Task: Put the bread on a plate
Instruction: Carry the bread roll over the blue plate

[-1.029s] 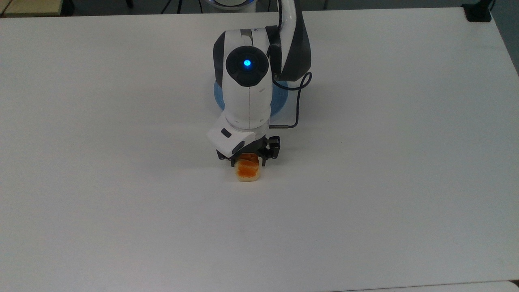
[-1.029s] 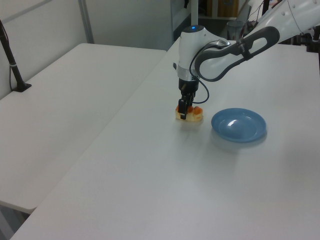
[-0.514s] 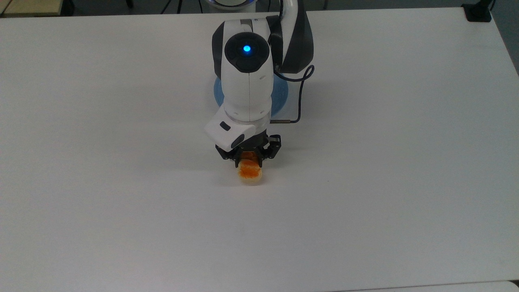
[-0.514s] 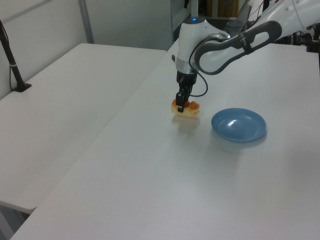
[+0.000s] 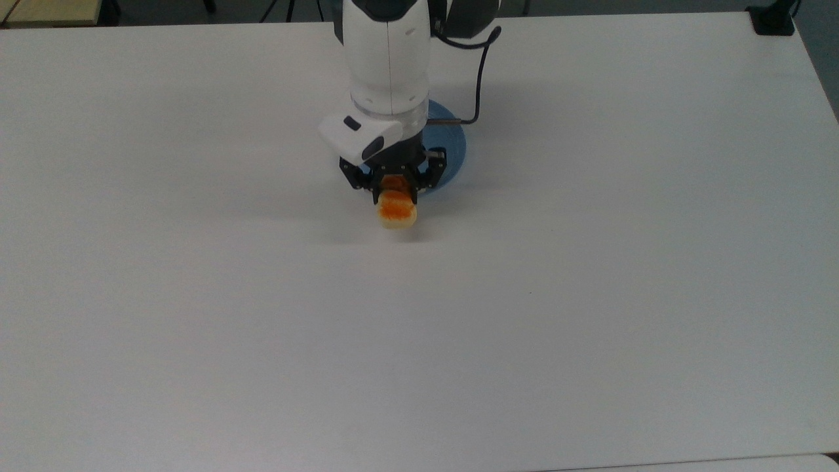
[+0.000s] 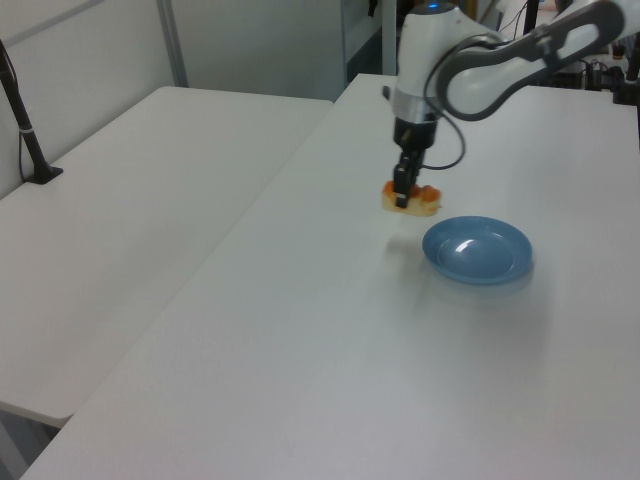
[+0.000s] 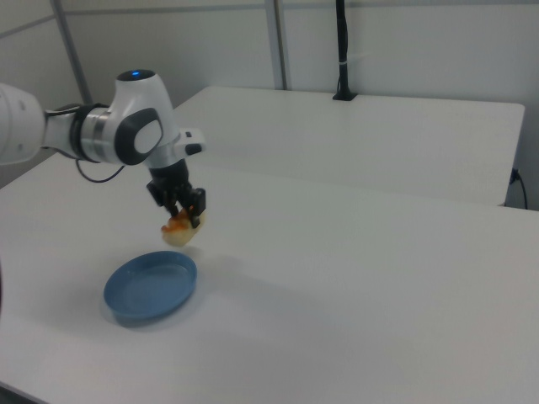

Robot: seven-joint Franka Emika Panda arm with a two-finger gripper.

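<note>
Bread (image 5: 395, 210) found clamped between the two fingers of the pincer (image 5: 394, 185), lifted clear of the table (image 5: 590, 295) with a faint shadow on the surface beneath. Orange-brown glazed top facing up, pale cream sides below. One end of the loaf sticking out past the fingers toward the bottom of the top view; rest of the loaf tucked under the black finger mounts. In the left view, bread (image 6: 411, 199) hanging directly under the pincer (image 6: 402, 196), long axis roughly level. In the right view, bread (image 7: 181, 231) slightly tilted below the pincer (image 7: 184, 215), again off the table.

Plate (image 5: 452, 147) lying flat on the table, light blue, partly covered by the arm in the top view, just behind and to the top view's right of the pincer. In the left view, plate (image 6: 477, 250) below and to the left view's right of the pincer, near but not under the loaf. In the right view, plate (image 7: 152, 286) below and a little to the right view's left of the pincer, bare inside, apart from the bread.

Arm (image 5: 387, 59) reaching down from the top edge of the top view, white casing, dark cable (image 5: 482, 72) looped at its side. Second white table (image 6: 130, 200) adjoining on the left view's left, black post (image 6: 22, 125) standing on it.
</note>
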